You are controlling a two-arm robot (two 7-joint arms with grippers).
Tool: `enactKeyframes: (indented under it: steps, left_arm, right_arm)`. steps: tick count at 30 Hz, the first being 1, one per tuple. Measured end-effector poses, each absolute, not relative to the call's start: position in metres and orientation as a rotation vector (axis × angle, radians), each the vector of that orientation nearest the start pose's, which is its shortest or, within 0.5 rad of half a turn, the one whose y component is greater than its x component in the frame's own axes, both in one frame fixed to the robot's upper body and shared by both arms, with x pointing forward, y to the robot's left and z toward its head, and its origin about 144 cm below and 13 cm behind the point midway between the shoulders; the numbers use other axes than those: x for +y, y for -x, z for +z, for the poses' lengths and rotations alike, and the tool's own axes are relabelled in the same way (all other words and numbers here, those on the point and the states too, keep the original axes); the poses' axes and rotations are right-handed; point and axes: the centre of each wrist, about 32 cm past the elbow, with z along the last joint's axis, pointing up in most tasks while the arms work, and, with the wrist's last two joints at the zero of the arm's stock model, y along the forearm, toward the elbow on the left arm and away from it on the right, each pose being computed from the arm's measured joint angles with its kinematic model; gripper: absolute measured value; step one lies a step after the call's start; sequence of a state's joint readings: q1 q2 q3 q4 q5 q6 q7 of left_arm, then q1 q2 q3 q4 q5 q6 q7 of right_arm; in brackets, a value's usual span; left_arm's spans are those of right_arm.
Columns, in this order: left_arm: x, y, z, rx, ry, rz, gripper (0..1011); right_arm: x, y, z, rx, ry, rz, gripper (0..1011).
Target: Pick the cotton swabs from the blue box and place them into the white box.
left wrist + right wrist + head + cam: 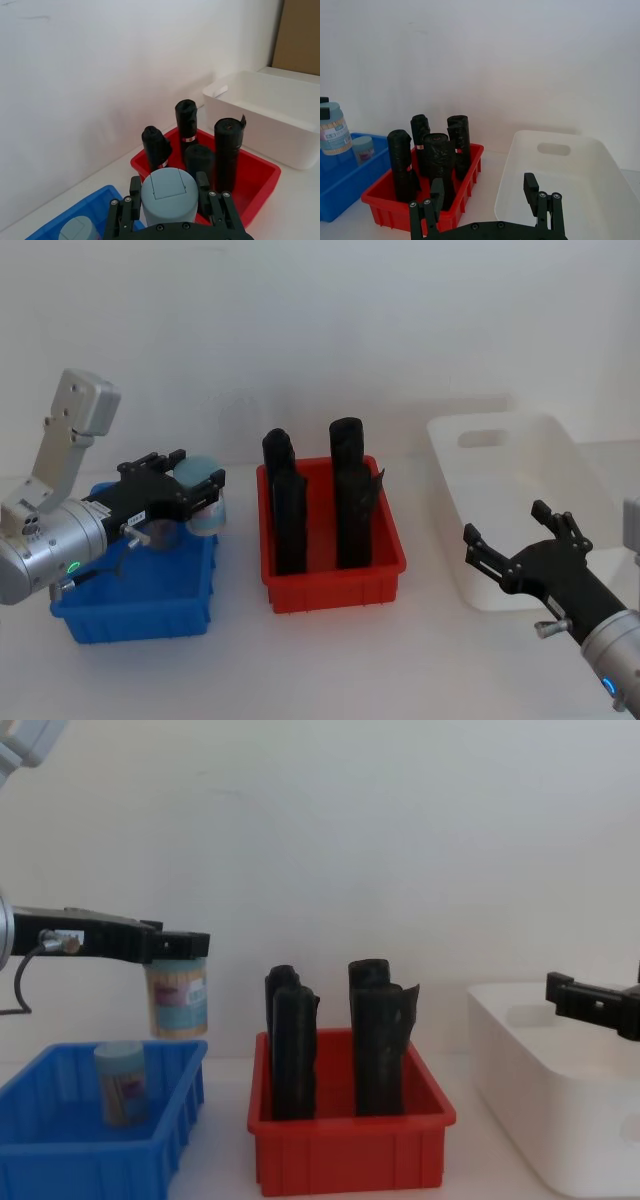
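I am holding one tub of cotton swabs (178, 998) in the left pincer (195, 478). Its fingers are clamped on the tub at the lid end. The tub is hanging upright, clear above the rim of the blue box (130, 622), over the box's far right corner. A second tub (121, 1082) is standing inside the blue box, apart from the held one. The right pincer (503, 522) is hovering with its fingers spread and nothing between them, at the near left side of the white box (455, 490), which is sitting well off to the right on the desk (420, 670).

The red bin (335, 590) is standing between the two boxes, with tall black rolls (290, 510) sticking up well above its rim. I am treating those as the main hazard on the carry. From the chest view, the tub's bottom is hanging lower than the roll tops, so a straight sweep right would likely clip them. I am planning to lift first, until the tub clears the rolls, and only then travel right.

The grip is high on the tub, so I am going slowly to stop it swinging or slipping. The right pincer is sitting in the approach to the white box. I am going to move it aside, or use it for a handover, before lowering the tub inside the white walls and letting go.
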State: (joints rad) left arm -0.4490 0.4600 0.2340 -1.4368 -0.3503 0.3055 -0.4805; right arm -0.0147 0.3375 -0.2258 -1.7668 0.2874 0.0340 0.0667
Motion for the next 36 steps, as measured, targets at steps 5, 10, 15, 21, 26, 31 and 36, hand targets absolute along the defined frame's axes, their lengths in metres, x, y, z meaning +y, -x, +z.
enactKeyframes:
  steps: [5,10,15,21,26,31,36]
  left_arm:
    - [0.307,-0.563,1.282,-0.035,-0.192,0.901,669]
    - [0.3,-0.563,1.292,-0.035,-0.186,0.817,669]
    - [0.292,-0.565,1.301,-0.036,-0.174,0.73,669]
    - [0.283,-0.566,1.31,-0.034,-0.161,0.643,669]
    - [0.278,-0.567,1.314,-0.032,-0.154,0.6,669]
    - [0.274,-0.567,1.318,-0.031,-0.148,0.562,669]
    - [0.272,-0.568,1.32,-0.031,-0.145,0.544,669]
  right_arm:
    - [-0.237,-0.443,1.189,-0.075,-0.026,-1.23,1002]
    - [-0.237,-0.443,1.189,-0.075,-0.026,-1.23,1002]
    - [-0.237,-0.443,1.189,-0.075,-0.026,-1.23,1002]
    - [-0.237,-0.443,1.189,-0.075,-0.026,-1.229,1002]
    - [-0.237,-0.443,1.189,-0.075,-0.026,-1.23,1002]
    - [-0.237,-0.443,1.189,-0.075,-0.026,-1.23,1002]
    - [-0.237,-0.443,1.189,-0.077,-0.026,-1.226,1002]
